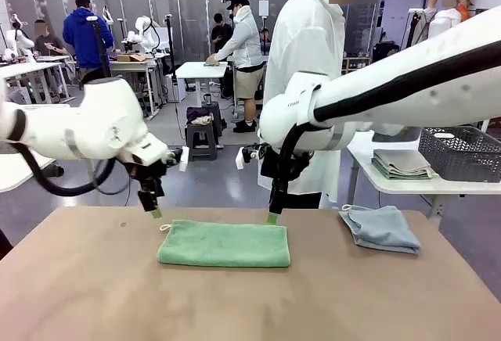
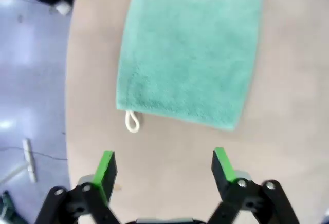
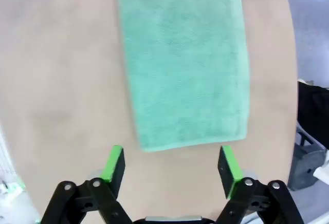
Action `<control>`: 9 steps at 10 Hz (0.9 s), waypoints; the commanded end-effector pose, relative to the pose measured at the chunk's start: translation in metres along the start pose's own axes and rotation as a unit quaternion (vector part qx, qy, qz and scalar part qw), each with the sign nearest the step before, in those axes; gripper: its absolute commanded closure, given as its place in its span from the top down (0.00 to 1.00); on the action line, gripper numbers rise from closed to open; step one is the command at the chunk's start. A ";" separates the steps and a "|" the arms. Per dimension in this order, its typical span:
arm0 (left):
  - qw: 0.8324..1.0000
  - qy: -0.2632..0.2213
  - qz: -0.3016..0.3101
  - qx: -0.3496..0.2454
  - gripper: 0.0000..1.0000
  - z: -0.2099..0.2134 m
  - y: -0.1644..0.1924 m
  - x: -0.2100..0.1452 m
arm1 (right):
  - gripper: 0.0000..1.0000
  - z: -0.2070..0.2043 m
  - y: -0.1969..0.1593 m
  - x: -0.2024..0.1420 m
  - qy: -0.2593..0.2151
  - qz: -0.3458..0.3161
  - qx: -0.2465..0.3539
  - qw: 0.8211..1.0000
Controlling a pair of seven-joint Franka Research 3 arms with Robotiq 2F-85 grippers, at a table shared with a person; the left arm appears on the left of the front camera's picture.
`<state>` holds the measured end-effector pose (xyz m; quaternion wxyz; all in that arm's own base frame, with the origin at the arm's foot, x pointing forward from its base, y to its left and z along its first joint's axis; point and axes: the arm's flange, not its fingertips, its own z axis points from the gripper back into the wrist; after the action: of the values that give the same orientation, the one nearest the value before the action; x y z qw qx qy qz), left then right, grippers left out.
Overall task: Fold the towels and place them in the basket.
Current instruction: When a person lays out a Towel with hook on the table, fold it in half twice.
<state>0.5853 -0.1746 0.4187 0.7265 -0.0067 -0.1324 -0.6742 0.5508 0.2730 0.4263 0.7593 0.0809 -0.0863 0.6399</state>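
A mint green towel (image 1: 225,244) lies folded in a long strip on the brown table (image 1: 94,294); it also lies flat in the left wrist view (image 2: 193,49) and the right wrist view (image 3: 185,64). Its small white corner loop (image 2: 132,122) points toward my left gripper. A pale blue-grey towel (image 1: 381,227) sits crumpled at the table's far right. My left gripper (image 1: 155,209) hangs open just above the green towel's far left corner. My right gripper (image 1: 272,216) hangs open above its far right corner. Both hold nothing. A dark grey basket (image 1: 462,152) stands on a white side table at right.
A person in a white coat (image 1: 309,59) stands at the far side of the table, between the arms. Folded grey and green cloths (image 1: 403,163) lie next to the basket on the side table (image 1: 376,177). Bare tabletop stretches in front of the green towel.
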 end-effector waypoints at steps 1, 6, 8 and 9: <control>0.997 -0.065 -0.026 -0.019 0.98 0.024 -0.015 -0.047 | 1.00 0.026 0.051 -0.027 -0.026 -0.081 -0.008 0.996; 0.968 -0.245 -0.004 -0.053 0.98 0.015 -0.008 -0.129 | 1.00 0.032 0.095 -0.031 -0.020 -0.127 0.050 0.990; 0.951 -0.301 -0.001 -0.067 0.98 0.000 -0.006 -0.153 | 1.00 0.032 0.095 -0.030 -0.028 -0.153 0.032 0.987; 0.946 -0.317 -0.001 -0.072 0.98 -0.004 -0.006 -0.161 | 1.00 0.032 0.095 -0.030 -0.028 -0.153 0.032 0.987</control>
<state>0.5658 -0.0236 0.3833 0.6583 -0.2475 -0.2938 -0.6473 0.4497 0.2530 0.4510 0.8402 0.1389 -0.0682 0.5196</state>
